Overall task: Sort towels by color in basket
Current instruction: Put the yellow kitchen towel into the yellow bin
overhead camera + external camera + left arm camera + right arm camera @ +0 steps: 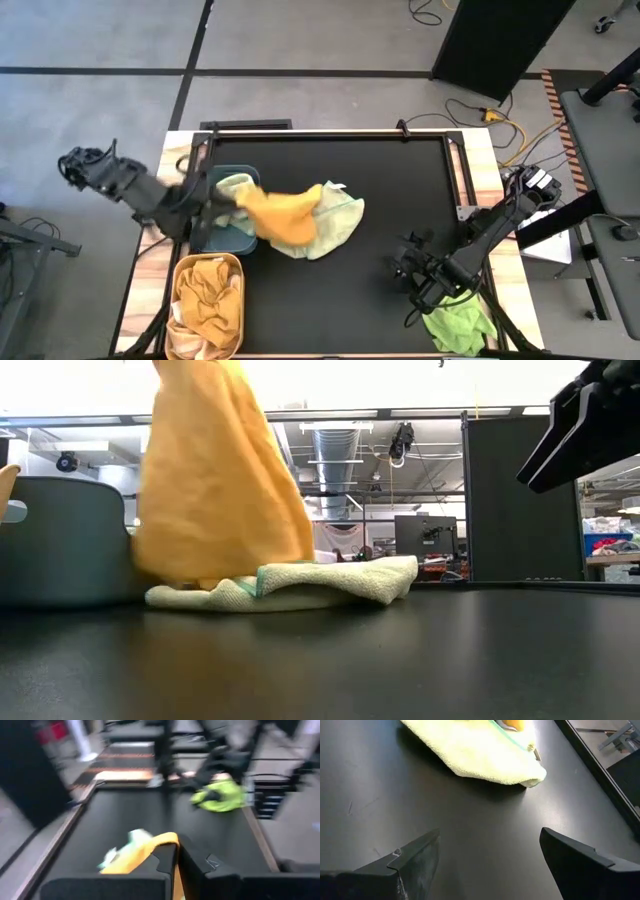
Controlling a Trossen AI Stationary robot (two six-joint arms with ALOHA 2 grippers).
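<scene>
- Sorting stands partway, judging by how the cloths lie around the dark bin (232,238) at the table's left side.
- Already binned: mustard orange cloths (208,300) heaped in the tan basket (238,262) just in front of the dark bin.
- Lifted now: one mustard orange towel (280,215), pinched by the left gripper (215,205) right beside the dark bin and hanging down in the low view, lower edge brushing the cloth beneath.
- Seen from the left wrist, fingers pressed together on the orange fabric.
- Left on the table: a pale mint green towel (335,225) lying flat just right of the dark bin, partly under the hanging orange one.
- Also pale green: a bit of cloth (235,186) at the dark bin's rim; in or merely over it, cannot tell.
- Far from the dark bin, at the table's front right corner: a bright lime green towel (460,325), bunched and not in any basket.
- Waiting near that lime cloth: the right gripper (408,270), fingers spread wide and holding nothing, hovering over bare table.
- Likely remaining: dropping the orange towel with its fellows, then placing the mint and lime cloths.
</scene>
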